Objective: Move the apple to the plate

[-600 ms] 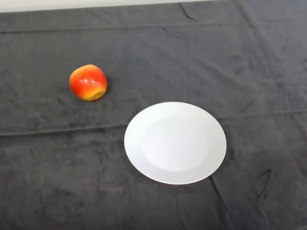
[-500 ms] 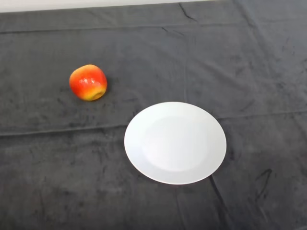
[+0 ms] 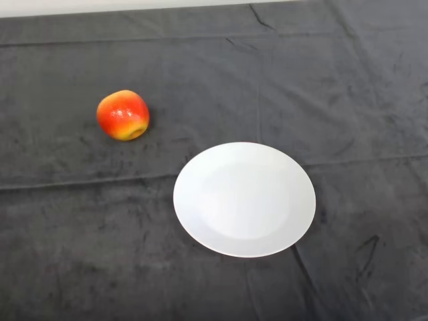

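Red-yellow apple (image 3: 123, 115) on dark cloth (image 3: 348, 87), apart from white plate (image 3: 244, 198), both fully visible

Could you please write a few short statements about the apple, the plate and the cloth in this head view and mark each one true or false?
1. The red and yellow apple lies on the dark grey cloth. True.
2. The apple rests on the round white plate. False: it lies apart from the plate, farther back and to the left, with cloth between them.
3. The plate holds nothing. True.
4. The plate is square and black. False: it is round and white.
5. The apple is nearer the view's left edge than the plate is. True.
6. A second apple lies at the right of the plate. False: only one apple shows, and it lies to the left.
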{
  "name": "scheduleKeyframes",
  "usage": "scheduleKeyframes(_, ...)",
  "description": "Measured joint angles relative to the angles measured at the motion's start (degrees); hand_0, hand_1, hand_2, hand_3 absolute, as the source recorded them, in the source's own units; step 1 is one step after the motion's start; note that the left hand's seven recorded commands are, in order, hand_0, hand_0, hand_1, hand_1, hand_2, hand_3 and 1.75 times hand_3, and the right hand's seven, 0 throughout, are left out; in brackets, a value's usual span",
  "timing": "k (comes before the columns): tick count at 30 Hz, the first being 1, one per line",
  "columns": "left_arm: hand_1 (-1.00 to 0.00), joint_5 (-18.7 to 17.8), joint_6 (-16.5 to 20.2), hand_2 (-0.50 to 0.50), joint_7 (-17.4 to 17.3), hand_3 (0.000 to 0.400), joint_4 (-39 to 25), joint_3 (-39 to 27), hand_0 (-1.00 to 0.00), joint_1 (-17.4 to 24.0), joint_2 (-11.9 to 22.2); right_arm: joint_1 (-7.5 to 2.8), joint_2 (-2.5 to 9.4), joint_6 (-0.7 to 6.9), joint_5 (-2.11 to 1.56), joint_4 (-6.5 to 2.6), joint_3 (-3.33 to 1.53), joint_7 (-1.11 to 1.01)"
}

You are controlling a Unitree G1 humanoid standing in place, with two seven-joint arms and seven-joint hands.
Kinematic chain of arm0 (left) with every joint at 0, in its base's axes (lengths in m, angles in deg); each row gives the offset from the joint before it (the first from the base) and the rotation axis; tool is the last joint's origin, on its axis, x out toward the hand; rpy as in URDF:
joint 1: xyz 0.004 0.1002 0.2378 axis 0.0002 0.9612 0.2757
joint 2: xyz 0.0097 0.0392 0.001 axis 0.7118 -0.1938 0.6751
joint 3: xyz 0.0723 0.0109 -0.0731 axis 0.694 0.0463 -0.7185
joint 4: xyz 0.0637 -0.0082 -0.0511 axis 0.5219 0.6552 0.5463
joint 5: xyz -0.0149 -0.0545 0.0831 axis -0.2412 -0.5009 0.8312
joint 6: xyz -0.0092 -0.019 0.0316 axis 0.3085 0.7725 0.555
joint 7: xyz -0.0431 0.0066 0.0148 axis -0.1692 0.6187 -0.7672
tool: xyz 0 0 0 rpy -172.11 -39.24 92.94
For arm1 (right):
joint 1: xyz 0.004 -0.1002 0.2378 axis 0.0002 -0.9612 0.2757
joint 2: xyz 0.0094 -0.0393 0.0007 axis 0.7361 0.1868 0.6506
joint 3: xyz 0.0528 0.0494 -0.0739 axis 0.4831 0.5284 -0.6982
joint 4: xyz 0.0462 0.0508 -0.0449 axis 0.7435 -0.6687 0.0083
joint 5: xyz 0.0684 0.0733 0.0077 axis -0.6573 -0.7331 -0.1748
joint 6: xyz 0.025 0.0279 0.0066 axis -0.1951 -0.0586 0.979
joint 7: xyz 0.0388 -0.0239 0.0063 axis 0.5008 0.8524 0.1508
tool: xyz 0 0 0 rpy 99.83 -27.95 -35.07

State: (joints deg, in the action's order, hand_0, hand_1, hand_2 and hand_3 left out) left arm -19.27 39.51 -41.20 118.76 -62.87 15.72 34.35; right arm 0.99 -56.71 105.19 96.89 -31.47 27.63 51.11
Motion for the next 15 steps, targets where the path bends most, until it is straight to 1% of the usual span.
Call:
scheduleKeyframes(3,0.0,0.09,0.0,0.0,-0.01,0.0,0.0,1.42,0.0,-0.11,0.0,0.0,0.0,0.0,0.0,0.0,0.0,0.0)
scheduleKeyframes(7,0.0,1.69,0.0,0.0,-0.31,0.0,0.0,1.97,0.0,-0.43,-0.07,0.0,0.0,0.0,0.0,0.0,0.0,0.0)
scheduleKeyframes(12,0.0,2.23,-0.01,0.0,-0.88,0.0,0.0,3.47,0.0,-2.12,-0.17,0.0,0.0,-0.02,0.0,-0.01,0.0,0.0)
scheduleKeyframes(15,0.0,3.88,-0.06,0.0,-1.1,0.0,-0.01,4.42,0.0,-2.41,-0.94,0.01,0.0,-0.04,0.0,-0.01,0.0,0.0)
